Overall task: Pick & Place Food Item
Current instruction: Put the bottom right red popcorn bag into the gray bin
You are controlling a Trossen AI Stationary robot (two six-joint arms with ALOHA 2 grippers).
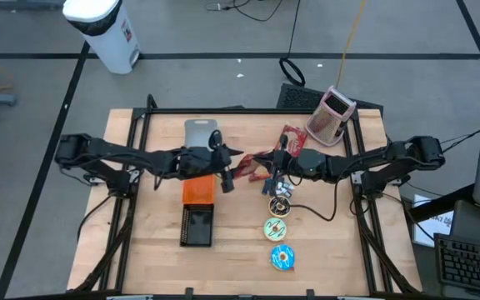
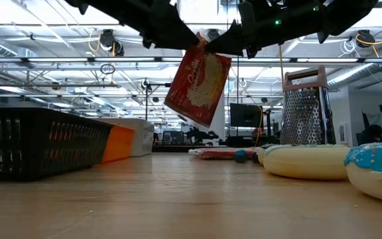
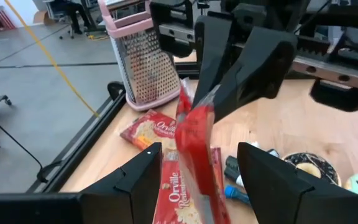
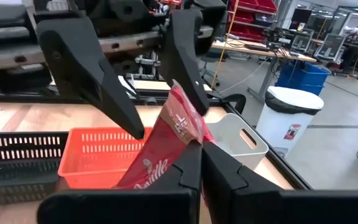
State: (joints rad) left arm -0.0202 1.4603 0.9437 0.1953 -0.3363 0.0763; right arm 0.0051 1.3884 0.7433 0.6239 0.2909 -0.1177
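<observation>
I see the wooden bench (image 1: 148, 250) with both arms reaching in from its side edges and meeting over the middle. Near the centre sit three baskets in a row running from the far edge toward the near edge: a white basket (image 1: 200, 132), an orange basket (image 1: 197, 192), and a black basket (image 1: 197, 226). By the far right corner stands a metal grater (image 1: 332, 115) with a pink handle.

The red popcorn bag (image 2: 196, 86) hangs in the air above the middle of the bench, clear of the surface. The right tool (image 4: 199, 163) has its fingers pinched together on one edge of the bag. The left tool (image 3: 199, 163) stands with its fingers spread, one on either side of the bag, not clamped on it.

A second popcorn bag (image 3: 148, 130) lies flat near the grater. Toward the near edge, right of centre, three donuts lie in a line: a dark donut (image 1: 278, 206), a mint-green-iced donut (image 1: 275, 228), and a blue-iced donut (image 1: 282, 257).
</observation>
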